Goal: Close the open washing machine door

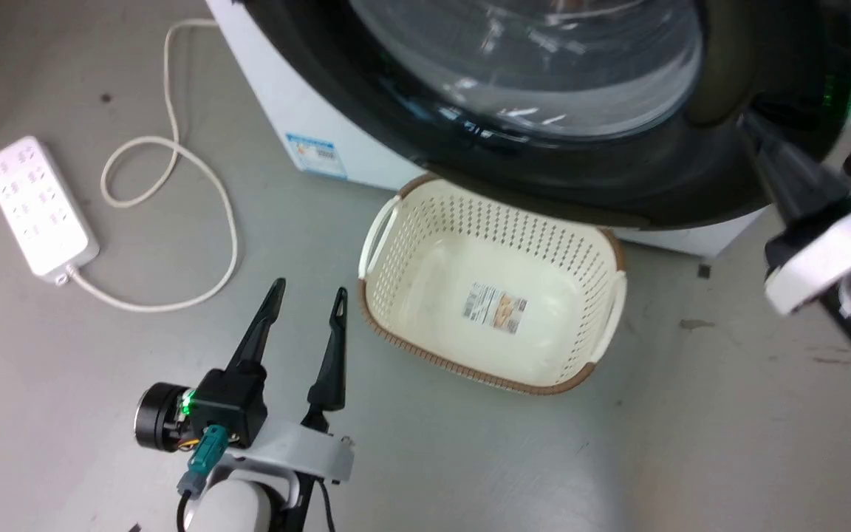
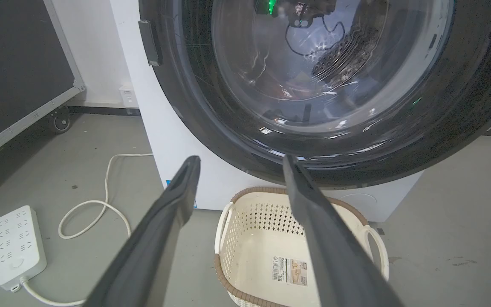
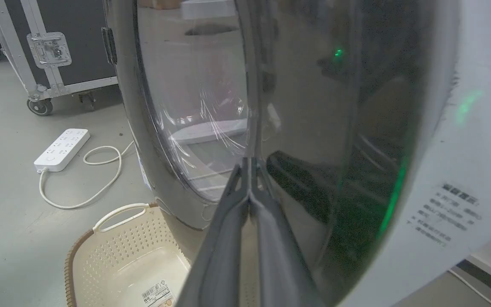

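The washing machine door (image 1: 470, 151), a round glossy black frame around a bulging glass bowl, lies close against the white washing machine (image 1: 300, 111); I cannot tell if it is latched. My right gripper (image 1: 754, 137) is shut with nothing in it. In the right wrist view its joined tips (image 3: 249, 162) touch the door (image 3: 194, 106) at the inner edge of the black frame. My left gripper (image 1: 309, 290) hangs open over the floor, apart from the door. Its wrist view looks between open fingers at the door (image 2: 326, 72), with perforated steel behind the glass.
A cream perforated basket (image 1: 484, 222) stands on the floor under the door's lower edge. A white power strip (image 1: 38, 207) and its looped cord (image 1: 226, 222) lie to the left. A black wheeled case (image 3: 58, 47) stands farther left. Bare grey floor surrounds my left gripper.
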You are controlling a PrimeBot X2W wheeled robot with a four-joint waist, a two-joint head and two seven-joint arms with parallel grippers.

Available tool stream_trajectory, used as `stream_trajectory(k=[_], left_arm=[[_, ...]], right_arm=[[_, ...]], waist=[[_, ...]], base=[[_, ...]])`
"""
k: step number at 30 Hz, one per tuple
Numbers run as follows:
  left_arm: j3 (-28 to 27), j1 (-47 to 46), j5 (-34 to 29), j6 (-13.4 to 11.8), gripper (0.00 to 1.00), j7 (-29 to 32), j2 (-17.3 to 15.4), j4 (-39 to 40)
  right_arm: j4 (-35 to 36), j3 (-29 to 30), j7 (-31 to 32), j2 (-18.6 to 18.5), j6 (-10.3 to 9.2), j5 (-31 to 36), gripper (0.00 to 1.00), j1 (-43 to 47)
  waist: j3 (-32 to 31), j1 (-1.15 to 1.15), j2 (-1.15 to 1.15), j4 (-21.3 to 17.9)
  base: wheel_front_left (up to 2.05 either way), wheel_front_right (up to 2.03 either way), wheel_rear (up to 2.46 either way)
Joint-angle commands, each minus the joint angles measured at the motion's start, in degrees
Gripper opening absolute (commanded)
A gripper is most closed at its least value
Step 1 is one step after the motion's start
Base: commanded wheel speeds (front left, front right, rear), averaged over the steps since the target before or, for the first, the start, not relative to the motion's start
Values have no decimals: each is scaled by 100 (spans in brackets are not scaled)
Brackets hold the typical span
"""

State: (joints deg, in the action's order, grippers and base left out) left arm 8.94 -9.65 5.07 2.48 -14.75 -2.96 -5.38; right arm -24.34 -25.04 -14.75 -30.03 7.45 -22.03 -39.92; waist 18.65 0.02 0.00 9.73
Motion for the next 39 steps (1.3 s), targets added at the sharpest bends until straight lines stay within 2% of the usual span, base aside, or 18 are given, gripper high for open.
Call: stream_trajectory(k=[1, 7, 17, 25, 26, 28, 29, 32, 34, 35, 39], left_arm=[[64, -113, 65, -75, 100, -25, 6, 40], [146, -189, 127, -222, 100, -25, 7, 69], [192, -260, 222, -369, 100, -25, 8, 54], [134, -164, 226, -350, 100, -25, 8, -36], [85, -119, 229, -325, 100, -25, 8, -69], [41, -63, 202, -268, 100, -25, 8, -108], [-63, 35, 156, -186, 100, -25, 8, -172], [-142, 121, 130, -155, 100, -25, 8, -225], [-251, 273, 127, -104, 100, -25, 8, -303], [-251, 273, 127, -104, 100, -25, 8, -303], [-319, 446, 163, 10, 100, -25, 8, -465]], right_arm=[[-213, -70, -25, -62, 3, -209, 0, -319], [-948, -21, -25, -162, 3, -548, 0, -1047], [-1993, 279, -25, -74, 3, -617, 0, -1816], [-1929, 423, -25, 134, 3, -561, 0, -1469], [-1779, 512, -25, 226, 3, -536, 100, -1242], [-1595, 646, -25, 347, 3, -556, 100, -946], [-1251, 820, -25, 468, 3, -534, 100, -370], [-961, 1022, -25, 552, 3, -485, 100, 34], [-404, 1338, -25, 640, 3, -85, 100, 677], [-404, 1338, -25, 640, 3, -85, 100, 677], [210, 1887, -25, 1011, 3, 370, 100, 1493]], waist=[[168, -2, 0, 114], [341, -2, 0, 199], [385, -2, 0, 244], [17, -2, 0, 127], [-185, -2, 0, 53], [-394, -2, 0, -36], [-736, -2, 0, -169], [-960, -2, 0, -272], [-1251, -2, 0, -448], [-1251, -2, 0, -448], [-1578, -2, 0, -644]], base=[[0, 0, 0], [0, 0, 0], [0, 0, 0], [0, 0, 0], [0, 0, 0], [0, 0, 0], [0, 0, 0], [0, 0, 0], [0, 0, 0], [0, 0, 0], [0, 0, 0]])
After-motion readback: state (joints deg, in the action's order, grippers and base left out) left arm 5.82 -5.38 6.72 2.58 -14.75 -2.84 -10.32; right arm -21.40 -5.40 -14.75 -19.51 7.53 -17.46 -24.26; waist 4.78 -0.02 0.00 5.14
